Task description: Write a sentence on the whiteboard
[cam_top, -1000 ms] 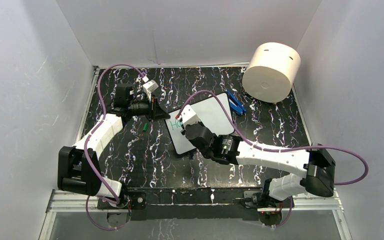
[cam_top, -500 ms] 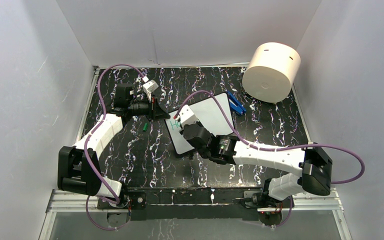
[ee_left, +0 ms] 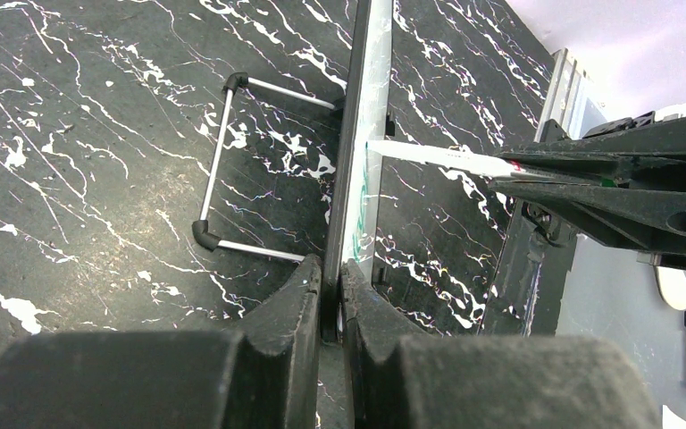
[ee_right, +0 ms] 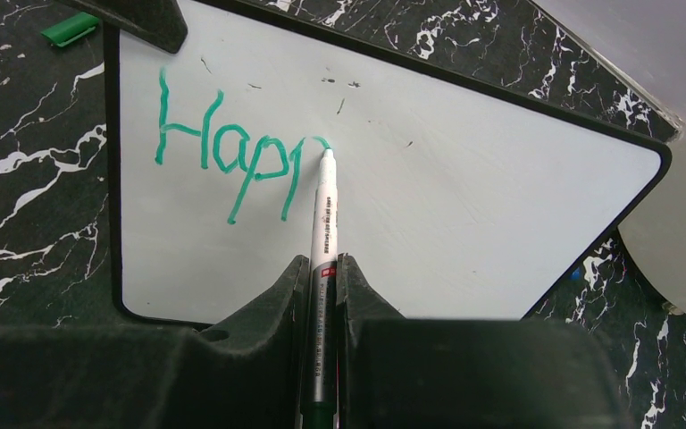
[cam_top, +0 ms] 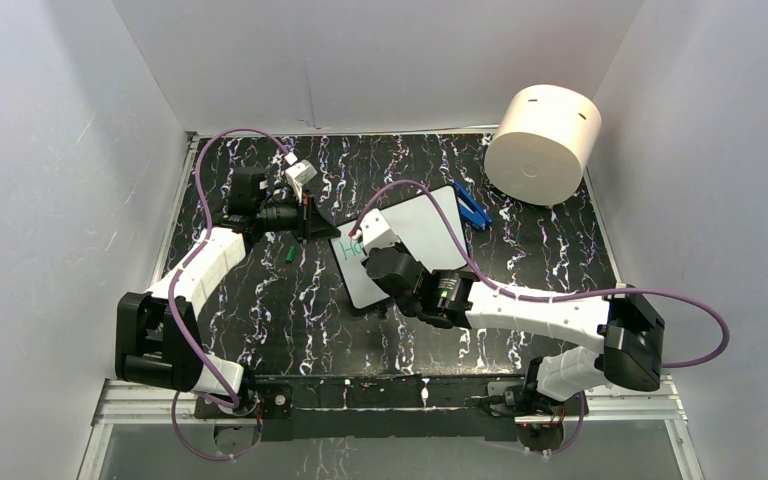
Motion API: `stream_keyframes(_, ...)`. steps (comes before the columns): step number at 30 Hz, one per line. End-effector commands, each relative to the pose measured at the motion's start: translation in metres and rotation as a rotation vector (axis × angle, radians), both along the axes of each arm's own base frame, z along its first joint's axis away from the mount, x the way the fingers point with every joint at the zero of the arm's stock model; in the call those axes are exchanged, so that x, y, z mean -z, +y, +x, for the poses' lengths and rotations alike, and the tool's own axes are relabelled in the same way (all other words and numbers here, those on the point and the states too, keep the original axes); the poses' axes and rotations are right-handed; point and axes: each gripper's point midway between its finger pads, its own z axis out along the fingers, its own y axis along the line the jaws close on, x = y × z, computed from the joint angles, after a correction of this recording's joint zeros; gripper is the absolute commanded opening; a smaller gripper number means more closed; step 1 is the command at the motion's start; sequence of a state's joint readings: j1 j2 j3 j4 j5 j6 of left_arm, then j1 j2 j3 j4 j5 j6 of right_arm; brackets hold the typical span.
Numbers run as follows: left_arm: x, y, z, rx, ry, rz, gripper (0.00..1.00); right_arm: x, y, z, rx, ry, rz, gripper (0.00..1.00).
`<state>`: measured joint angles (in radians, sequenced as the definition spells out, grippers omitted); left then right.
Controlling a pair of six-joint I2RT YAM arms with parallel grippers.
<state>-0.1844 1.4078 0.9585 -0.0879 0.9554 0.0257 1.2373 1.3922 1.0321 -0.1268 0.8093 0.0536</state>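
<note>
The whiteboard (cam_top: 428,225), white with a thin black frame, is held tilted over the table at mid-centre. It also shows in the right wrist view (ee_right: 464,197) and edge-on in the left wrist view (ee_left: 357,170). Teal lettering "Happ" (ee_right: 232,156) stands near its left end, the last letter partly drawn. My right gripper (ee_right: 323,268) is shut on a white marker (ee_right: 323,214) whose tip touches the board at the last stroke. My left gripper (ee_left: 330,281) is shut on the board's left edge; in the top view it (cam_top: 307,222) sits at the board's far left corner.
A big cream cylinder (cam_top: 543,143) lies at the back right. A blue object (cam_top: 472,208) lies by the board's right end. A green marker cap (cam_top: 289,254) lies left of the board. A wire stand (ee_left: 223,161) shows behind the board. White walls enclose the table.
My right gripper has shifted slightly left and toward the board with the marker, and the lettering has grown by part of a letter. The left arm has not moved.
</note>
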Motion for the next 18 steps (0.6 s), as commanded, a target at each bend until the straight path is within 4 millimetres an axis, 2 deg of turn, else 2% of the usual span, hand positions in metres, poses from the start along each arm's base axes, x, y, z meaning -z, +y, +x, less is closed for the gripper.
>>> stream_keyframes(1, 0.025, 0.003, -0.004, -0.015, 0.056, 0.075, 0.0, -0.016, -0.002, 0.003, 0.04, -0.007, 0.049, 0.0)
stream_keyframes(10, 0.026, 0.003, -0.004, -0.015, 0.059, 0.076, 0.0, -0.006, 0.0, -0.002, 0.022, 0.042, 0.033, 0.0)
stream_keyframes(18, 0.025, 0.002, -0.004, -0.014, 0.058, 0.075, 0.0, -0.008, 0.011, -0.006, -0.019, 0.061, 0.061, 0.0)
